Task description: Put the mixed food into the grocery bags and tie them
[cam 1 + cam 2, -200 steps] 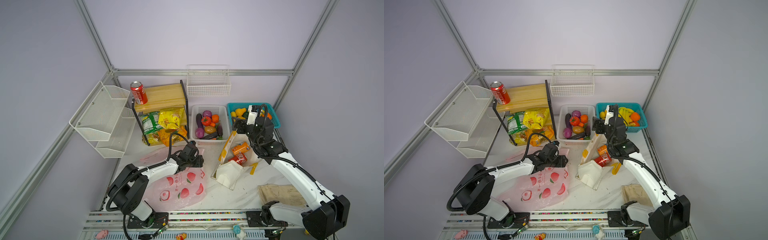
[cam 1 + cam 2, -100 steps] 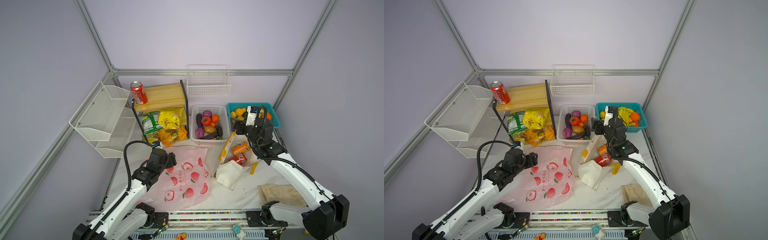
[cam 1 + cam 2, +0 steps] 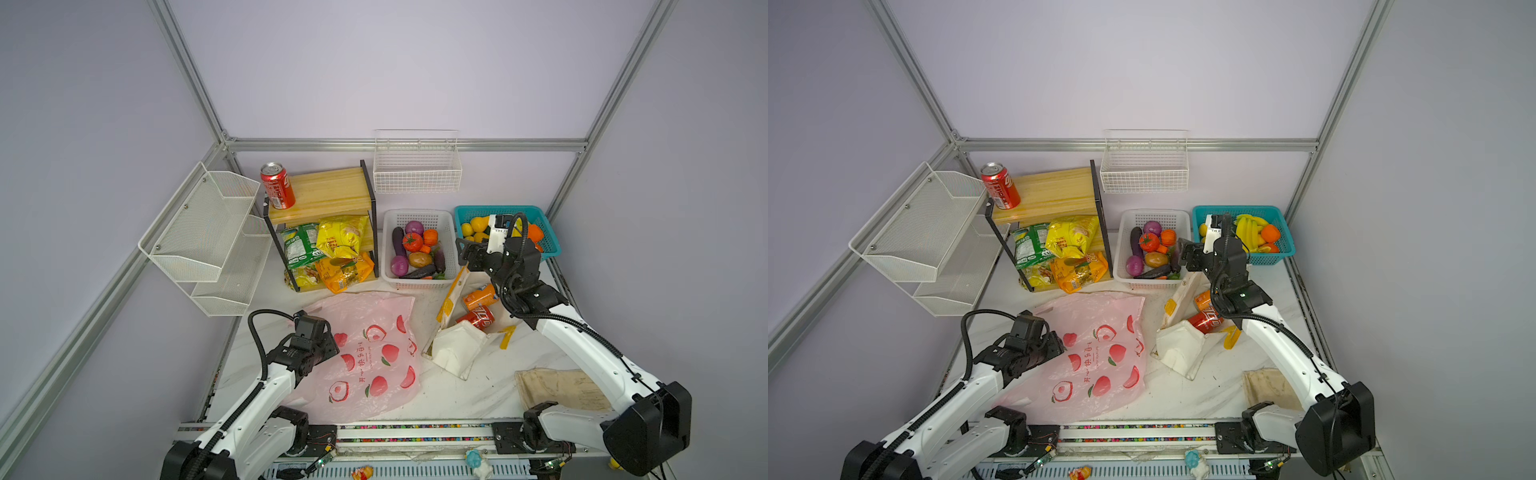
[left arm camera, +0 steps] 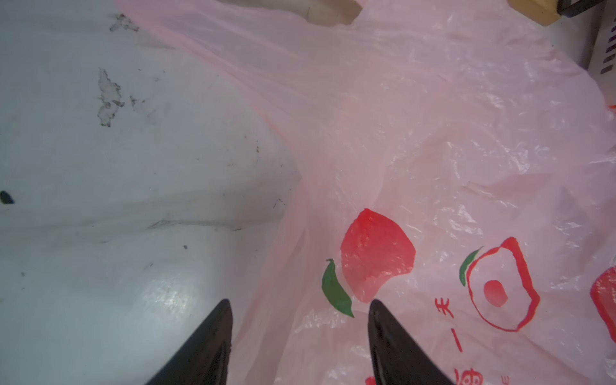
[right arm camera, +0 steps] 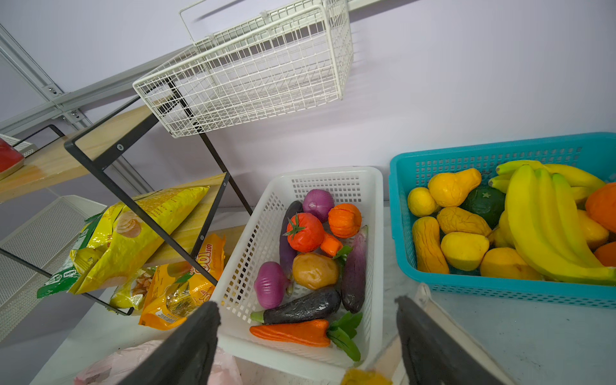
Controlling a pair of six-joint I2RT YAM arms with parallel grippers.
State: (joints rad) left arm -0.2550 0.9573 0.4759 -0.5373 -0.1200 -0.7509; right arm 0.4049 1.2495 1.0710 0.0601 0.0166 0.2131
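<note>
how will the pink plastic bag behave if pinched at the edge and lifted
Probably floppy: the pink bag lies flat and wrinkled on the table, so it would likely drape and sag. It looks thin and see-through, so probably very light, apt to bunch if pushed.

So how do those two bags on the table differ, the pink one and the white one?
The pink bag is thin, see-through plastic printed with red fruit; the white tote is opaque cloth with yellow-orange straps. The pink bag lies spread out flat; the white tote is rumpled and folded. As they lie, the pink bag covers more of the table than the white tote. Both lie untied on the table.
</note>
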